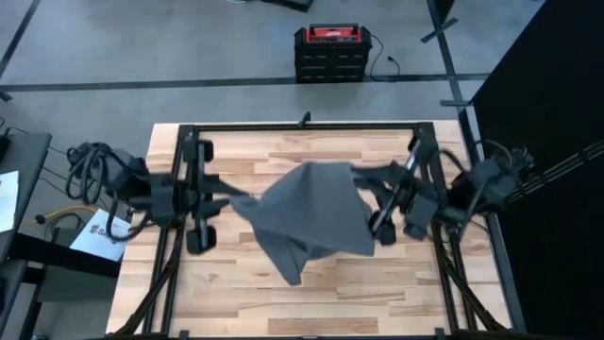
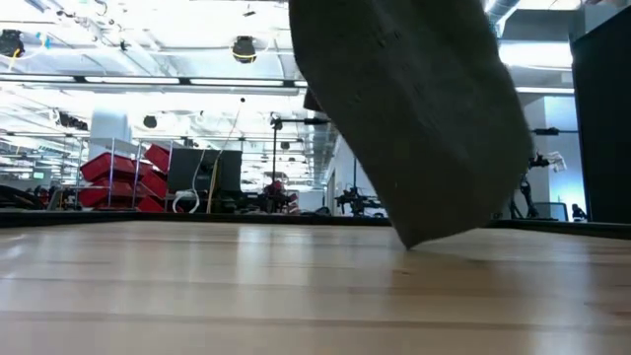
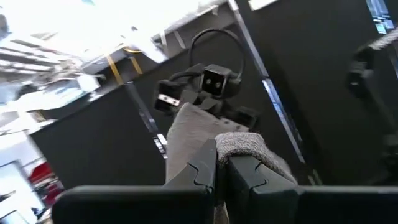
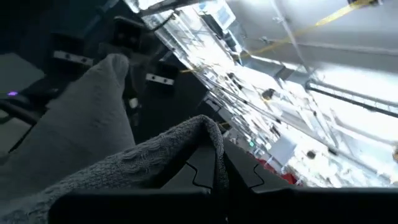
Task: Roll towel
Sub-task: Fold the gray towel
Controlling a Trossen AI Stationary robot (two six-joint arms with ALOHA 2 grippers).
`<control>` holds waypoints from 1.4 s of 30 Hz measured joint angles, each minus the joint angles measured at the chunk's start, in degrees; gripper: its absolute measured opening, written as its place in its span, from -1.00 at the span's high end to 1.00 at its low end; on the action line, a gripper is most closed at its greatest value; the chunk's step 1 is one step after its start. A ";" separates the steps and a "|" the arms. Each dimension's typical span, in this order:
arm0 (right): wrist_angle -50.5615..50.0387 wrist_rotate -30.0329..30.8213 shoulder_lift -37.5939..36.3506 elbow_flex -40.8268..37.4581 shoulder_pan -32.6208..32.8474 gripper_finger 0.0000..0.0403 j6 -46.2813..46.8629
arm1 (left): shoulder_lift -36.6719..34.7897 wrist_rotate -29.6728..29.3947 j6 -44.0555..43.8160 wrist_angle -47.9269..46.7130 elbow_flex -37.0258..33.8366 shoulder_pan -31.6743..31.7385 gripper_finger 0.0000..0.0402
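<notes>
While both arms reach toward the middle of the high view, the plain dark grey soft cloth towel (image 1: 311,215) hangs between them, lifted off the pale wooden plank bench (image 1: 236,293). The left tool (image 1: 232,201) sits at the cloth's left edge, the right tool (image 1: 363,177) at its upper right edge, so the held edge runs left to right across the frame, slightly higher on the right. From that edge the cloth sags toward the lower middle of the frame, ending in a point.

Each wrist view shows the fingers closed tight with a fold of grey terry nipped between them: left tool (image 3: 221,177), right tool (image 4: 217,171).

From the low view, the hanging corner of the towel (image 2: 414,128) appears to just touch the bench near the right of centre, though actual contact is hard to confirm.

Judging by this, the long axis spans tool to tool and neither arm is clearly nearer; the cloth likely needs lowering and spreading flat toward the bottom of the high view before any rolling begins.
</notes>
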 joint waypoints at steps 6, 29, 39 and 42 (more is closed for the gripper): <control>7.46 5.02 2.86 0.00 4.65 1.00 -11.70 | 4.21 -9.93 1.95 -3.66 7.48 -6.77 1.00; -32.83 -13.01 1.71 -5.32 -38.94 1.00 35.19 | 1.26 -24.74 -44.02 -54.17 8.12 14.47 1.00; -17.28 -28.57 1.84 -29.38 -48.74 1.00 44.24 | 13.50 -24.03 -72.99 -81.37 4.15 18.92 1.00; -10.13 -30.72 1.81 -36.92 -50.05 1.00 46.01 | 15.26 -20.15 -73.80 -78.65 -1.55 20.14 1.00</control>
